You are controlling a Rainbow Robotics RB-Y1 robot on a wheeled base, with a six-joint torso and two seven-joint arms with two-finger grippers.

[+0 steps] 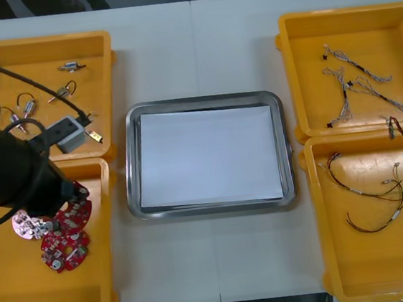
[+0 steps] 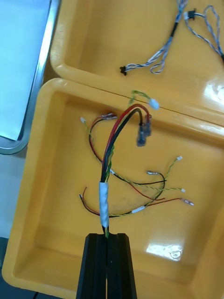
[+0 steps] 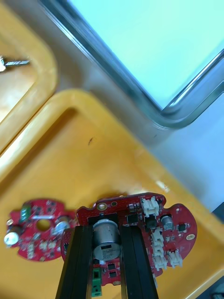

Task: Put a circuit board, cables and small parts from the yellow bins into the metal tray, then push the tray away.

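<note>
Tray (image 1: 134, 165): middle of the table, white inside.

Left gripper (image 3: 107, 231): over the near-left bin (image 1: 29, 299), close to the tray's near left corner. The fingers stand apart by the width of a silver can-shaped part on a red board (image 3: 172, 229) and clamp it from both sides. The board is clear of the bin floor. A second board (image 3: 37, 229) lies just beside it, on the side away from the tray.

Right gripper (image 2: 108, 238): over the near-right bin (image 1: 365, 263), on the side far from the tray. The fingers are almost together, pinching a held cable (image 2: 103, 201) – red, black and yellow-green wires bound in white wrap. Its plug end points toward the rim shared with the far-right bin (image 1: 299, 47). Loose red and yellow cables (image 1: 373, 205) lie on the bin floor beneath.

Far-right bin: blue and white cables (image 1: 352, 77).

Far-left bin (image 1: 110, 67) – small metal parts (image 1: 70, 66).
</note>
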